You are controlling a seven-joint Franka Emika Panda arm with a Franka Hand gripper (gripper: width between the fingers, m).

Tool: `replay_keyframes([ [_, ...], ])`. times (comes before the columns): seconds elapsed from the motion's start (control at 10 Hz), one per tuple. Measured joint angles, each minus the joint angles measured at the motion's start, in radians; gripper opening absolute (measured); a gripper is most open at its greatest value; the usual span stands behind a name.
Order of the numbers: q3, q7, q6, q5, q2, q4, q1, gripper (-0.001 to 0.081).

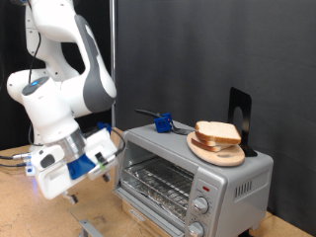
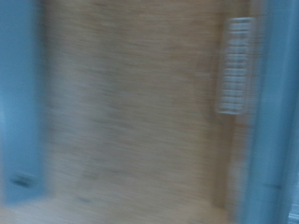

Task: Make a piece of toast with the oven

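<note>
Tan-crust toast (image 1: 217,132) atop oven (image 1: 188,176), jaws (image 1: 71,196) apart.

Legible text: none in either view.
Oven (image 1: 193,171) front: knobs (image 1: 202,205) and red light (image 1: 205,186) visible; markings around them too small to read.
Oven brand: no badge readable.
Arm (image 1: 69,84) casing: white/grey, no lettering discernible.
Pincer (image 1: 71,194) housing: blue/white, no label readable.
Wrist view: heavily blurred; pale ridged strip (image 2: 235,65) at edge, can't tell if printed.
Numbers/signs: none readable.
</note>
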Motion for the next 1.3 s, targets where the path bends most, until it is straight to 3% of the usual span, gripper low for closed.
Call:
replay_keyframes([
  [0.3,-0.025,-0.106,-0.144,0.080,-0.113,0.003,-0.002,0.0808],
  [0.7,-0.036,-0.046,-0.212,0.055,-0.256,-0.008,-0.006,0.0808],
  [0.8,-0.036,-0.054,-0.212,0.056,-0.252,-0.008,-0.005,0.0808],
  [1.1,-0.029,-0.191,-0.308,0.105,-0.286,0.023,0.025,0.0808],
  [1.3,-0.001,-0.275,-0.275,0.120,-0.338,0.030,0.051,0.0808],
])
